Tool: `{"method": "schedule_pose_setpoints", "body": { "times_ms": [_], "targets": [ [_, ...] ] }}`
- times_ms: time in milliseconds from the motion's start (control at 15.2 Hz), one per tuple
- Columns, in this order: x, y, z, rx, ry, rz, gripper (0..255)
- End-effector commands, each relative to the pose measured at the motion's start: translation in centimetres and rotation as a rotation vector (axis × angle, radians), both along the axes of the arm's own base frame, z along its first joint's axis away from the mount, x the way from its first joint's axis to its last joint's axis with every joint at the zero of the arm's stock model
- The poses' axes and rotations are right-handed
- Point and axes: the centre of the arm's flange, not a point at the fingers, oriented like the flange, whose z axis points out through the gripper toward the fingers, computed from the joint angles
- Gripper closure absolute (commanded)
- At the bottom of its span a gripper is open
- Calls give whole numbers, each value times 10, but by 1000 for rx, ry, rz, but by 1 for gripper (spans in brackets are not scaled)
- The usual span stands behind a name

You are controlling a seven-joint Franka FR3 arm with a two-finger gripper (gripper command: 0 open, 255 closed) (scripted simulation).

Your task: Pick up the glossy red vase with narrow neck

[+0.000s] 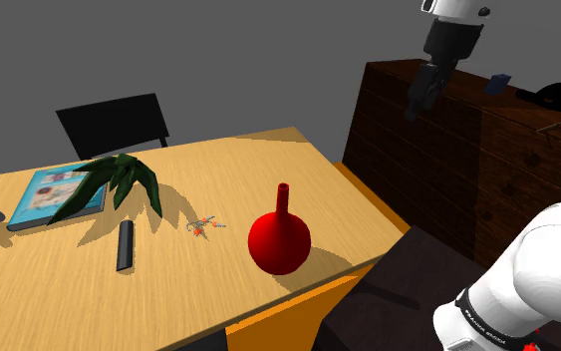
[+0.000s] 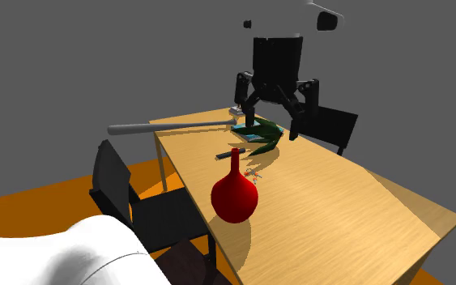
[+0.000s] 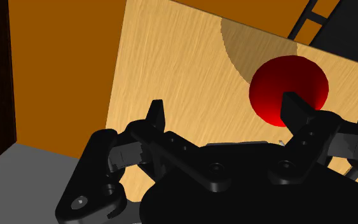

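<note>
The glossy red vase (image 1: 279, 241) has a round body and a thin upright neck. It stands on the wooden table (image 1: 228, 170) near the edge that faces the stand. My black gripper (image 1: 420, 103) hangs high in the air, well off to the shoulder view's right of the vase, in front of the dark dresser. In the wrist view the gripper (image 3: 225, 114) is open with nothing between its fingers, and the vase (image 3: 289, 89) lies beyond one fingertip (image 3: 295, 107). The second exterior view shows the gripper (image 2: 266, 128) spread wide above the table, with the vase (image 2: 234, 194) below it.
On the table lie a blue book (image 1: 57, 194), dark green leaves (image 1: 119, 179), a black cylinder (image 1: 126, 245), a small colourful item (image 1: 204, 226) and a grey bat (image 2: 169, 127). A black chair (image 1: 114, 125) stands behind. The dark wooden dresser (image 1: 467, 150) carries a black cap (image 1: 557, 97).
</note>
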Motion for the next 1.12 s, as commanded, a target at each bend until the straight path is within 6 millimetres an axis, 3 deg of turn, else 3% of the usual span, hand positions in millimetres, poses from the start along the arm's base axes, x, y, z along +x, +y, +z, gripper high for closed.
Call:
{"method": "schedule_pose_setpoints", "body": {
  "times_ms": [0, 1056],
  "targets": [
    [0, 0, 0, 0, 0, 0, 0],
    [103, 153, -106, -5, 16, -46, 0]
  ]
}}
